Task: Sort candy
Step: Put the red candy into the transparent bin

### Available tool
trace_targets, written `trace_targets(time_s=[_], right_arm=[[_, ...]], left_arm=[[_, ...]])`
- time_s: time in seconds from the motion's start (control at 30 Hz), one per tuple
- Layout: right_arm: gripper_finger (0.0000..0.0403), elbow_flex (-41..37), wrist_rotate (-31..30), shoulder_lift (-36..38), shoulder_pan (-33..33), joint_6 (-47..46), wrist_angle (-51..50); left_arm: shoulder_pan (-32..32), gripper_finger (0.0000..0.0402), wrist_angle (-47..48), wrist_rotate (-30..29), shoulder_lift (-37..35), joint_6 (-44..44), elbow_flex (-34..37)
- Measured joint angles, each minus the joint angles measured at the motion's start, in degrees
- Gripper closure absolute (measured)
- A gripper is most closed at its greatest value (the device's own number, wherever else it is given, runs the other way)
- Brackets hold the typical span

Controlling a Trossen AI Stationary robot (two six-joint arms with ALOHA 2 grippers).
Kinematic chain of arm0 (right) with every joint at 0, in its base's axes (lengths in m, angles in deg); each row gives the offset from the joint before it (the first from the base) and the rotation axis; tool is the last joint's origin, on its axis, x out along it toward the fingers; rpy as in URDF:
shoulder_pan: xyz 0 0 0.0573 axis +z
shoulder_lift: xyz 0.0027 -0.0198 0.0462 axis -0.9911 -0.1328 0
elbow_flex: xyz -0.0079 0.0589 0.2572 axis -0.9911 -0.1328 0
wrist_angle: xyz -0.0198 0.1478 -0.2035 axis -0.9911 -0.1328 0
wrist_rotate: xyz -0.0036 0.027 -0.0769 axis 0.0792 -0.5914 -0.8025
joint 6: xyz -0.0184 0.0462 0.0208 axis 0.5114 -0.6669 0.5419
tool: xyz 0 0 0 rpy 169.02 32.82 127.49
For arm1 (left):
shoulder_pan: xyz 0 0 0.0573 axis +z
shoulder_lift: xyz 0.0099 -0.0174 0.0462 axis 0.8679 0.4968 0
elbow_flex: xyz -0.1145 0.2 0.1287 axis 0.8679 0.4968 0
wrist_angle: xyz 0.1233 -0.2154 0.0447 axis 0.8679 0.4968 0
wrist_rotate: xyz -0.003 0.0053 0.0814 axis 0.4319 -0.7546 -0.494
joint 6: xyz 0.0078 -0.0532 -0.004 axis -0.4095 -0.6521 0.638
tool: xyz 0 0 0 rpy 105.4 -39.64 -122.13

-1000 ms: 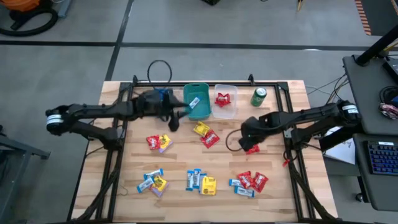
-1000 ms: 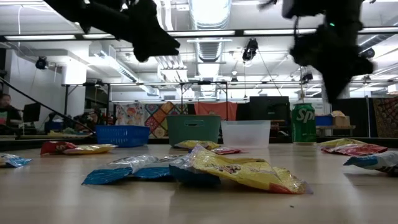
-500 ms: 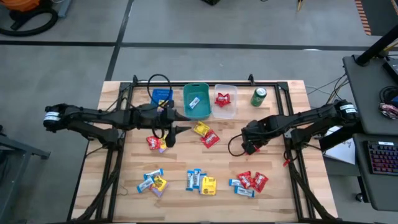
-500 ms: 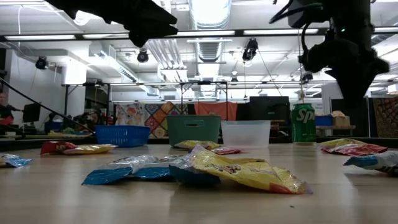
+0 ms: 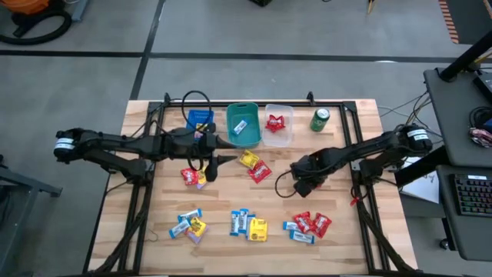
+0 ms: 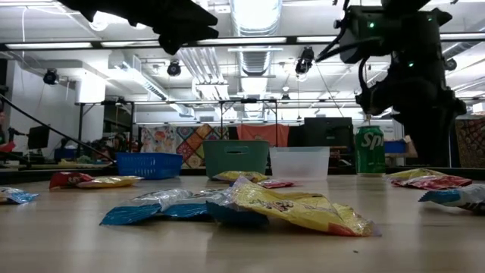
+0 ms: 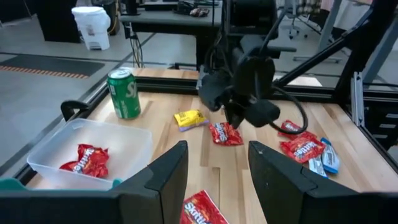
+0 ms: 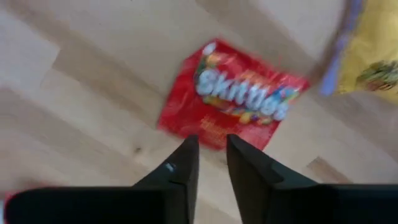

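Candy [image 8: 233, 102]: flat red Skittles packet on bare wood; right jaws a narrow slit, empty; left jaws apart, empty.

1. Overhead view on my end: even, bright light, soft shadows only under the arms, no glare on the table [image 5: 338, 238].
2. Low cam: ceiling lights [image 6: 256, 15] blow out to white; both arms read as backlit silhouettes.
3. Low cam foreground: nearest yellow packet [image 6: 295, 208] looks soft, out of focus.
4. Right wrist cam: heavy motion blur; red Skittles packet [image 8: 233, 102] smeared.
5. Left wrist cam: sharp w/ daylight-ish tone.
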State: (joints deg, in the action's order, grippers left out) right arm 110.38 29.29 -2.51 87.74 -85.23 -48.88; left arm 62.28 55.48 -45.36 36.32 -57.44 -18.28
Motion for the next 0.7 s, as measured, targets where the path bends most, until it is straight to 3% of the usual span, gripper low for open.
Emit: trace_targets(time_s=[0.13,0.47,0.7], right_arm=[[0.0297,0.0,3.2,-0.1,0.0,2.9,0.3],[0.0223,0.0,1.4,0.3,-0.1,-2.8,-5.4],[0.0179,-3.2,-3.1,-0.1,-0.1,-5.0,-0.8]], left_arm=[[0.0,0.0249,-0.1,0.0,0.0,0.1,-0.2],[0.0,0.0249,-0.2,0.0,0.0,0.0,-0.2],[0.0,0.0249,-0.3,0.0,0.2,0.1,-0.2]])
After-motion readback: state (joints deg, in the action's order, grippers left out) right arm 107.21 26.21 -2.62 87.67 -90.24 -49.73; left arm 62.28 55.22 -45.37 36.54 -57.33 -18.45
